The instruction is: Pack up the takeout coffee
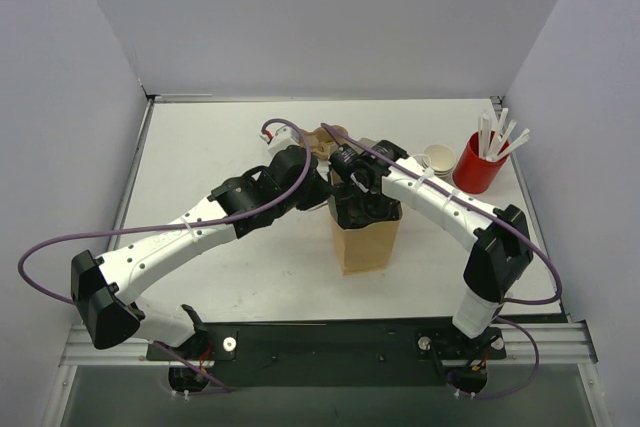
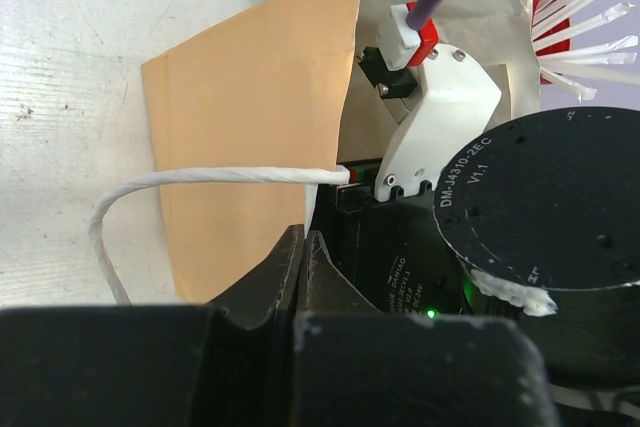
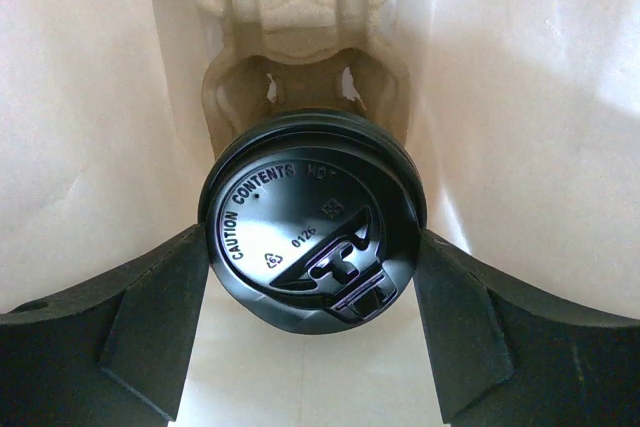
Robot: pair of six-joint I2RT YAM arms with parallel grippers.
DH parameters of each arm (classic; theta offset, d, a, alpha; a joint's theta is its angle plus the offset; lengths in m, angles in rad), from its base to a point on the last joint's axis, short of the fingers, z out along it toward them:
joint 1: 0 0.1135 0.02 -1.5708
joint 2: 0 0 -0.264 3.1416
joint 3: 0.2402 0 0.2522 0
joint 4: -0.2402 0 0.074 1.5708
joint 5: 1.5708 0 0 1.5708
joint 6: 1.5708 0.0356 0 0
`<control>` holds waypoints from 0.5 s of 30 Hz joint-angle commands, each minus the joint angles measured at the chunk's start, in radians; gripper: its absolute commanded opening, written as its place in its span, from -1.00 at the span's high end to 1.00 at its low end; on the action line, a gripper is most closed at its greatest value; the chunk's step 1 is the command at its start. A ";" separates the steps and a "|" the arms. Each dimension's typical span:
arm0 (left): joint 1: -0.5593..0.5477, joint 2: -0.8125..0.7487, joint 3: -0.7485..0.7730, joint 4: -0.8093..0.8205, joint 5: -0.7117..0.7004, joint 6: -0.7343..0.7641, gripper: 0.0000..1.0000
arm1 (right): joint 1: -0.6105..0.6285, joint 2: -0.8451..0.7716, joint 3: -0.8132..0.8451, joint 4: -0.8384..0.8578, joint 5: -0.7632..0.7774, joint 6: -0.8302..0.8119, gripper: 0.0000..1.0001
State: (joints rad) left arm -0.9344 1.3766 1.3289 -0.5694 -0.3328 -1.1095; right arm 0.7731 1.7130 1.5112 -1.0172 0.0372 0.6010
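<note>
Coffee (image 3: 300, 237) sits inside paper bag (image 2: 250, 117), its lid clamped between right fingers (image 3: 150, 317); right arm (image 1: 440, 202) reaches down through bag mouth; left fingers (image 2: 270, 277), narrow, pinch bag rim beside handle (image 2: 200, 177).

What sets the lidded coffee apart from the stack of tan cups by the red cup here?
The takeout coffee is capped in black, while the stack of tan cups is open-topped. The coffee sits inside the brown paper bag, between the fingers of the right hand. The stack stands out on the table beside the red cup, with no hand on it. Whether they share a material cannot be judged: the cap hides the coffee's body.
</note>
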 commanded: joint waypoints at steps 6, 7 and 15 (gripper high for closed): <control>-0.007 -0.011 0.012 0.031 0.035 0.019 1.00 | -0.006 0.008 -0.055 0.032 0.040 0.011 0.15; -0.006 -0.011 0.012 0.031 0.035 0.019 1.00 | -0.005 0.010 -0.062 0.034 0.040 0.011 0.15; -0.007 -0.007 0.015 0.025 0.040 0.020 1.00 | -0.008 0.011 -0.101 0.074 0.052 0.016 0.15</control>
State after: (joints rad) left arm -0.9348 1.3766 1.3289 -0.5682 -0.3111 -1.1049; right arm 0.7654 1.7130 1.4460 -0.9245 0.0639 0.6037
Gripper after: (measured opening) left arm 0.021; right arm 0.711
